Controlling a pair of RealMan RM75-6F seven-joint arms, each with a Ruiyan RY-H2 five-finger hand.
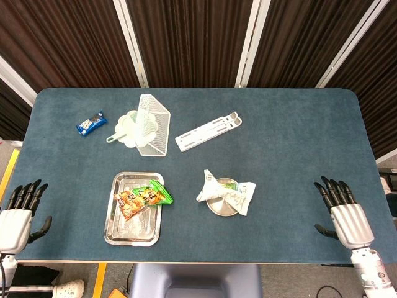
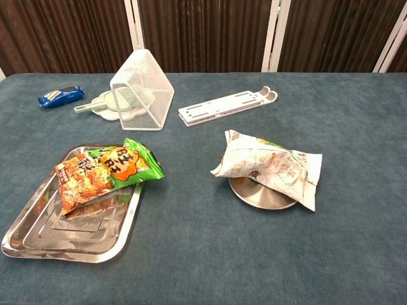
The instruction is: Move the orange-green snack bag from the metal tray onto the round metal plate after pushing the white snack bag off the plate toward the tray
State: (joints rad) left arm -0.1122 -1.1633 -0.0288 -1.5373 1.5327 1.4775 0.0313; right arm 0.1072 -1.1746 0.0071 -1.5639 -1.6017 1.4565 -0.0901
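The orange-green snack bag (image 1: 142, 199) (image 2: 105, 170) lies in the metal tray (image 1: 126, 232) (image 2: 70, 238), its green end hanging over the tray's right rim. To the right, the white snack bag (image 1: 226, 192) (image 2: 270, 166) lies across the round metal plate (image 1: 218, 208) (image 2: 257, 194) and covers most of it. My left hand (image 1: 22, 214) hovers at the table's near left corner, fingers straight and apart, holding nothing. My right hand (image 1: 342, 211) hovers at the near right edge, also spread and empty. Neither hand shows in the chest view.
At the back stand a white wire rack (image 1: 152, 124) (image 2: 143, 98) over a pale green flower-shaped scoop (image 1: 127, 128), a white folding stand (image 1: 208, 131) (image 2: 226, 105), and a blue snack packet (image 1: 91, 123) (image 2: 60, 96). Blue cloth lies between tray and plate.
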